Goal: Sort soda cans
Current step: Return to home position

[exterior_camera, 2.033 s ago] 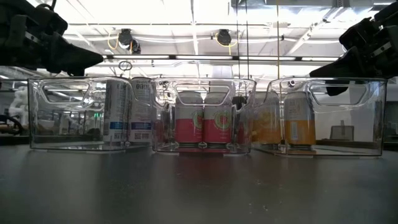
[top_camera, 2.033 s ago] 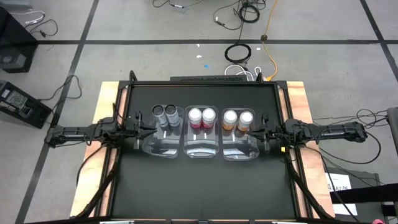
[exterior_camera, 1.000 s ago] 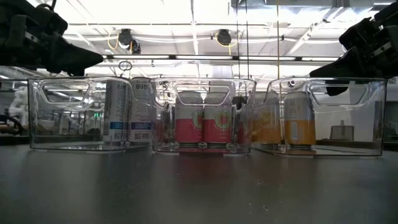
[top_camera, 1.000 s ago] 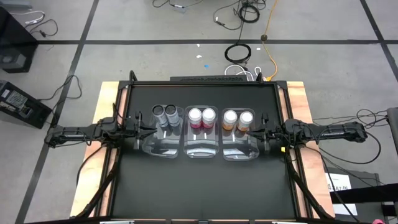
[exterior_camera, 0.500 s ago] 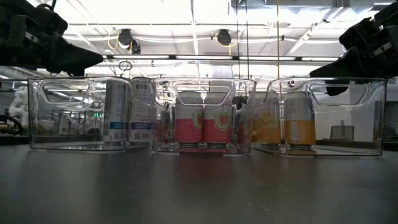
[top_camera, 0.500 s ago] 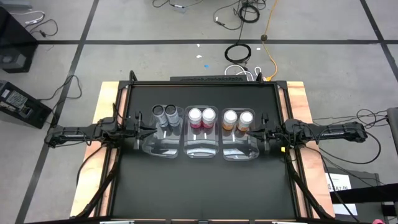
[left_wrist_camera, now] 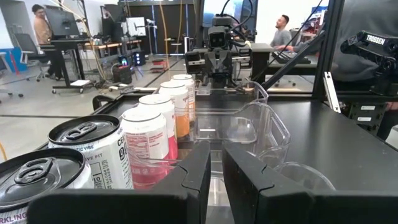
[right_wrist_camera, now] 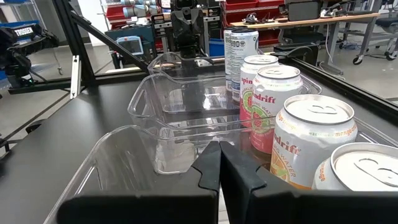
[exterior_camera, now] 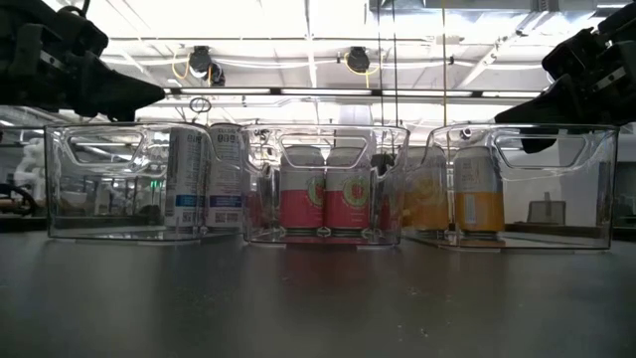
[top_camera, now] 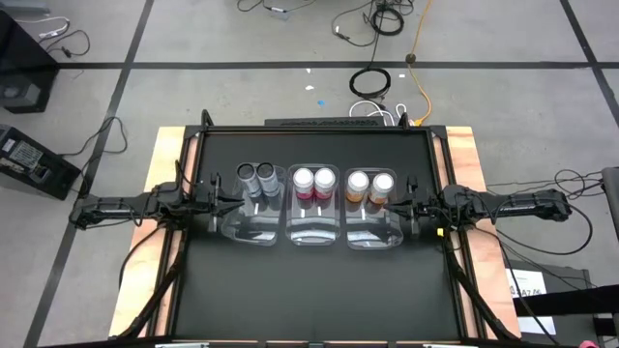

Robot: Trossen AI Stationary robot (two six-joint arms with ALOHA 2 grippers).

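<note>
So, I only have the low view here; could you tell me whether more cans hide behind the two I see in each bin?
Observer: No. From above, the left bin holds just the two dark grey cans, the middle bin the two pink-red cans, and the right bin the two orange cans.
Operator: Thanks. Where in the bins do they stand?
Observer: All six stand at the bin ends toward the top of the high picture.
Operator: And are the grippers holding anything?
Observer: No. The left gripper sits outside the left bin, slightly open and empty; the right gripper sits outside the right bin, shut on nothing.
</note>
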